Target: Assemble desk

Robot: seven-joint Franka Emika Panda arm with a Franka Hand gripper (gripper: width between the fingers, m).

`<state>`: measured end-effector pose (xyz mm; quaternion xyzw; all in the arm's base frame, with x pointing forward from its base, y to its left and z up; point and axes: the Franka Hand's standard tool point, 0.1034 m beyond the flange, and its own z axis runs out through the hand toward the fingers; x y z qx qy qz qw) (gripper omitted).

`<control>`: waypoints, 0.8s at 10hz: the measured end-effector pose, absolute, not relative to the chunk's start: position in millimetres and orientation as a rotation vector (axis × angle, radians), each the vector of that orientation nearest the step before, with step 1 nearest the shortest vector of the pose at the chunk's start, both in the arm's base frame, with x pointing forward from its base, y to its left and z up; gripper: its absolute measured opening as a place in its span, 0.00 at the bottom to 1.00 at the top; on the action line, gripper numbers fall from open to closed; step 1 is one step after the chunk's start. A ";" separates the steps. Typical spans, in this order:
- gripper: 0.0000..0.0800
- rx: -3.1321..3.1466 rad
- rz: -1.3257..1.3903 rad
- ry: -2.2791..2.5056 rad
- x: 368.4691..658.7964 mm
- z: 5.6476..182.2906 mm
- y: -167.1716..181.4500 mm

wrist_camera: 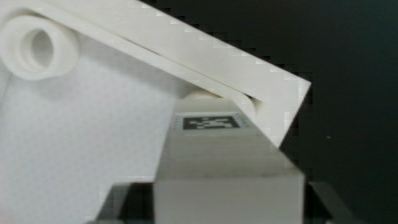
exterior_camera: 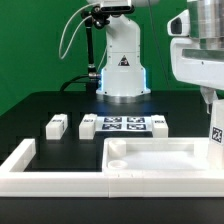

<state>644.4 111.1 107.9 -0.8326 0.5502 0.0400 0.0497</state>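
The white desk top (exterior_camera: pixel 160 162), a wide rimmed tray, lies at the front on the exterior view's right. My gripper (exterior_camera: pixel 213 115) comes down at that view's right edge, shut on a white leg block (exterior_camera: pixel 217 135) with a tag, held upright by the top's right end. In the wrist view the leg block (wrist_camera: pixel 222 165) sits between my dark fingers (wrist_camera: pixel 135 200), just over a corner of the desk top (wrist_camera: pixel 107 120) that has a round hole (wrist_camera: pixel 32 48). I cannot tell whether they touch. Three more leg blocks (exterior_camera: pixel 56 125), (exterior_camera: pixel 87 126), (exterior_camera: pixel 158 123) lie on the black table.
The marker board (exterior_camera: pixel 122 125) lies flat between the loose leg blocks. A long white bar with an end that turns back along the table lies along the front left. The robot's base (exterior_camera: pixel 122 70) stands at the back middle.
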 end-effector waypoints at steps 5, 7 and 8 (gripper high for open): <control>0.77 -2.816 0.089 1.110 643.6 107.5 113.7; 0.80 -2.909 0.074 0.820 643.0 106.5 111.7; 0.81 -2.938 0.067 0.704 643.0 106.4 111.3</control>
